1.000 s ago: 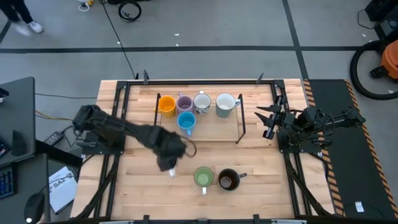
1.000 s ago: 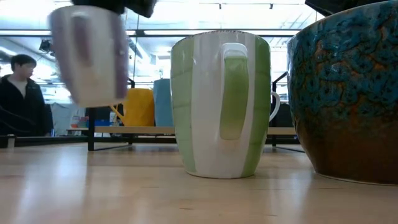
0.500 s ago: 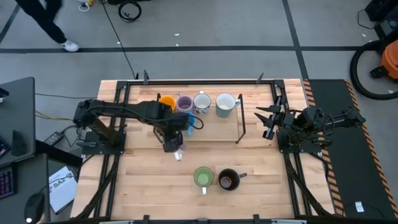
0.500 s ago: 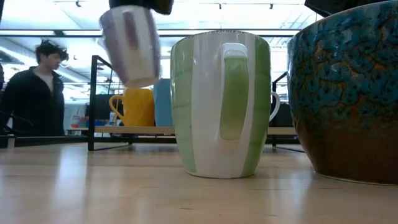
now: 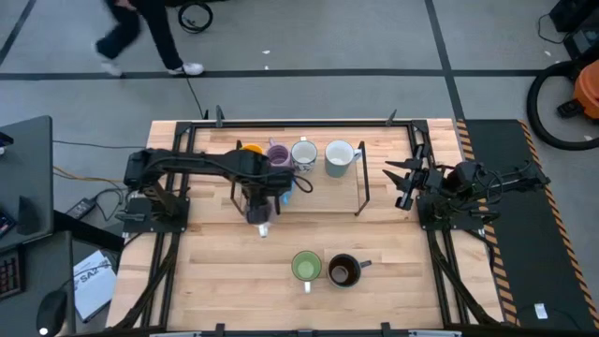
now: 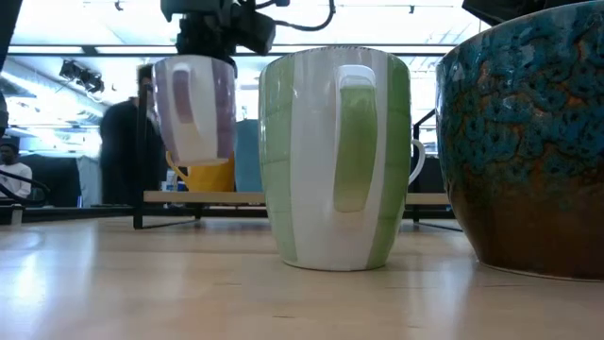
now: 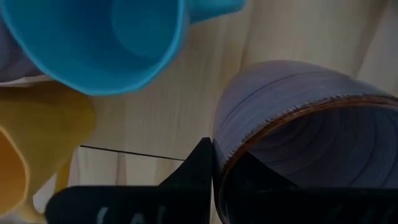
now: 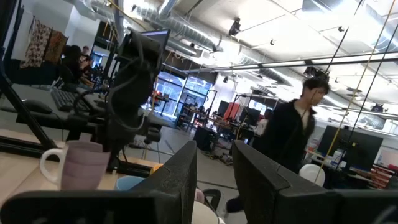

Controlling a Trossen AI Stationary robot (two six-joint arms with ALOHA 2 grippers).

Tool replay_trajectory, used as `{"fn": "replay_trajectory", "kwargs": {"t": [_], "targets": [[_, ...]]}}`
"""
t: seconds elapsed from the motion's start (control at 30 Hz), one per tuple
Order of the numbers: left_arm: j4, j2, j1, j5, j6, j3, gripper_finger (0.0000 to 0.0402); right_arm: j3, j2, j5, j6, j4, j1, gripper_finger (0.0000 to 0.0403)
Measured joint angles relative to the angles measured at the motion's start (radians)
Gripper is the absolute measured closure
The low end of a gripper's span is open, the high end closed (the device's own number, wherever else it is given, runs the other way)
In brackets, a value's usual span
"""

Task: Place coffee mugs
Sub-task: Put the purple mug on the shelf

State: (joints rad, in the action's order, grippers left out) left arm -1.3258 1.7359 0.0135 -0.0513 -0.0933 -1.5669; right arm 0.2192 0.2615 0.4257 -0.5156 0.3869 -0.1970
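My left gripper [image 5: 261,213] is shut on the lavender mug [image 6: 193,109], which hangs upright above the table near the rack's near edge [image 5: 309,212]. Inside the rack stand the orange mug [image 5: 249,150], purple mug [image 5: 278,154], white patterned mug [image 5: 304,154] and pale white-blue mug [image 5: 339,157]. The bright blue mug [image 7: 99,43] sits just in front of them, partly under my arm. On the table's near part stand the green mug [image 5: 306,267] and the dark brown-black mug [image 5: 343,271]. My right gripper [image 5: 404,183] waits open at the right. My left gripper holds the lavender mug by its rim [image 7: 219,163], on the side away from the handle [image 6: 179,99]. One finger [image 7: 200,167] is outside the wall and the other inside. The fingers come from above, pointing down. The mug hangs upright, lifted clear of the table.
The black wire rack [image 5: 361,178] borders the mugs on the left and right. The green mug [image 6: 335,156] and dark mug [image 6: 528,142] stand close together near the table's near edge. A person [image 5: 140,33] walks on the floor beyond the far edge.
My left gripper has carried the lavender mug from the table's near middle toward the far edge, up to the rack. The mug was tilted a second ago and now hangs upright, a little lower than half a second ago. The person beyond the table has walked on.
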Motion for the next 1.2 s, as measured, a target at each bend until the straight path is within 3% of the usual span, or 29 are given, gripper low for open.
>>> {"fn": "replay_trajectory", "kwargs": {"t": [1.2], "targets": [[-0.05,0.012,0.153,-0.086,0.335,0.003,0.0381,0.0,0.0,-0.009,0.008,-0.008,0.0,0.0293]]}}
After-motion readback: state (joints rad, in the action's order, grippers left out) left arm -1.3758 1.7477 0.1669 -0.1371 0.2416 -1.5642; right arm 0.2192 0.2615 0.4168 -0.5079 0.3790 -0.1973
